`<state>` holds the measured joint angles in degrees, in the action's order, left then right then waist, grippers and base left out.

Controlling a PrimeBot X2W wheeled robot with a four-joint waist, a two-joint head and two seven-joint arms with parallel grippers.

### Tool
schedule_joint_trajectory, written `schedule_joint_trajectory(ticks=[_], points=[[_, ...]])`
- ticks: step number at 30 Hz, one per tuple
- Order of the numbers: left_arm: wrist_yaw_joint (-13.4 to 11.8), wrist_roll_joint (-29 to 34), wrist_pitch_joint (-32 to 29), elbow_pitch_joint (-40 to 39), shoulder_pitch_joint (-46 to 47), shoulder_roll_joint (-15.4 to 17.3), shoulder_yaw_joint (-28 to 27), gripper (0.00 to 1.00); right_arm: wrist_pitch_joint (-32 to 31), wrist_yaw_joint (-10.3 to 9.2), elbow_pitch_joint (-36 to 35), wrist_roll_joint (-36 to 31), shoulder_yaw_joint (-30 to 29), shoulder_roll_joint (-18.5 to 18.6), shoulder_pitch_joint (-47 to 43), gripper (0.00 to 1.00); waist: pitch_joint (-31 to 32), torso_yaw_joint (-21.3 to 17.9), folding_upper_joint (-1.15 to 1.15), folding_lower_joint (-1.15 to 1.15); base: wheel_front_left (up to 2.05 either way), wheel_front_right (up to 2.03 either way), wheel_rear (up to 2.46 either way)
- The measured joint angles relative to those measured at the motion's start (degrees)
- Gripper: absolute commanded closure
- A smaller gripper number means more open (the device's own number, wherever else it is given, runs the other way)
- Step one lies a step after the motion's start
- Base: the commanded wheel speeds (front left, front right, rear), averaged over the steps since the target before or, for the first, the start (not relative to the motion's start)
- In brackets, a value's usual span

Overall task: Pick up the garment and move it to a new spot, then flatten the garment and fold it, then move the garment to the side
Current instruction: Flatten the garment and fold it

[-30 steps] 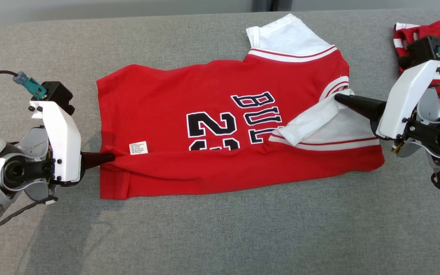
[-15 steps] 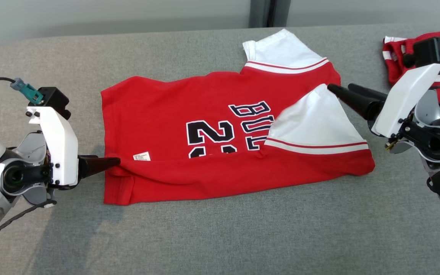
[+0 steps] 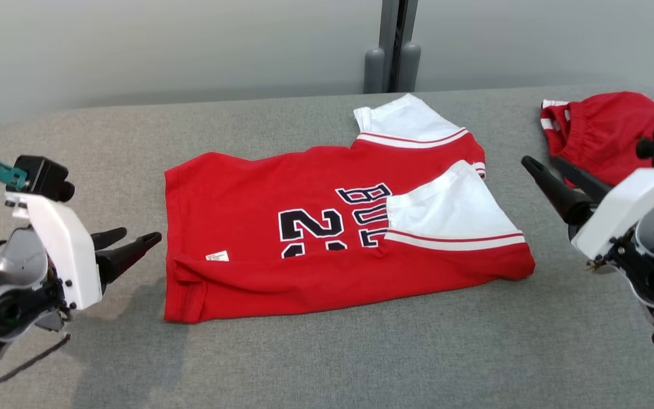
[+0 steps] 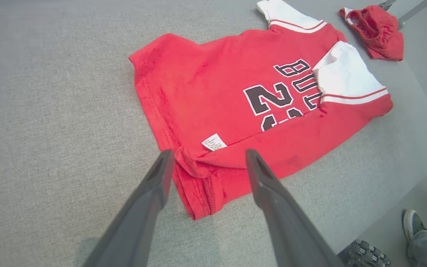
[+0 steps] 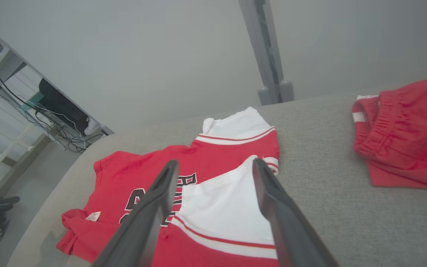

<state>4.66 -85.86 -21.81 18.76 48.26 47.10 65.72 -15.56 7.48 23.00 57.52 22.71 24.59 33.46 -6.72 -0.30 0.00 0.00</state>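
The red jersey point(image 3: 327, 227) lies near the middle of the grey bench point(image 3: 361, 363), its near edge folded up over the front and a white sleeve point(image 3: 452, 210) laid across the lettering. Red shorts point(image 3: 605, 130) sit at the far right. The left jaws stand spread and empty just beside the bunched hem corner, pointing at it. The right jaws, also spread and empty, hover between jersey and shorts.

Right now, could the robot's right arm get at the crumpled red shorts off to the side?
Probably yes: the crumpled red shorts lie just past the open jaws of the right arm, with nothing between.
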Motion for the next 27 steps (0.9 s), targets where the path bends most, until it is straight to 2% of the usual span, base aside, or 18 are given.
schedule_joint_trajectory(ticks=[3, 9, 14, 17, 22, 27], points=[[-3.02, 1.65, 5.87, -1.94, -3.05, 1.07, -0.47, 0.00, 4.75, 0.00, 0.04, -0.43, 0.13, 0.69, -2.49, 0.00, 1.05, -0.08, 0.00, 0.00, 0.00, 0.00, 0.00], [-10.51, 4.86, 19.64, -5.03, -9.89, 0.46, -1.69, 0.00, 11.76, 0.00, 2.52, -2.70, 0.10, 0.46, -7.31, 0.00, 2.16, 0.30, 0.00, 0.00, 0.00, 0.00, 0.00], [-15.26, 7.66, 29.06, -6.27, -14.79, -2.34, -1.77, 0.00, 15.21, 0.00, 6.20, -5.65, -0.78, -0.85, -9.56, 0.00, 2.12, 0.70, 0.00, 0.00, 0.00, 0.00, 0.00], [-17.68, 9.31, 32.75, -6.47, -16.68, -3.88, -1.46, 0.00, 16.19, 0.00, 8.42, -8.01, -1.52, -1.62, -9.73, 0.00, 1.85, 0.80, 0.00, 0.00, 0.00, 0.00, 0.00], [-19.81, 10.59, 35.16, -5.56, -19.33, -6.84, -1.48, 0.00, 15.49, 0.00, 12.01, -11.21, -0.65, -3.49, -10.55, 0.00, 1.34, 0.96, 0.00, 0.00, 0.00, 0.00, 0.00], [-20.22, 11.27, 35.54, -3.89, -20.12, -8.20, -1.00, 0.00, 14.02, 0.01, 15.35, -12.14, -0.81, -5.31, -10.35, 0.00, 0.85, 1.03, 0.00, 0.00, 0.00, 0.00, 0.00]])
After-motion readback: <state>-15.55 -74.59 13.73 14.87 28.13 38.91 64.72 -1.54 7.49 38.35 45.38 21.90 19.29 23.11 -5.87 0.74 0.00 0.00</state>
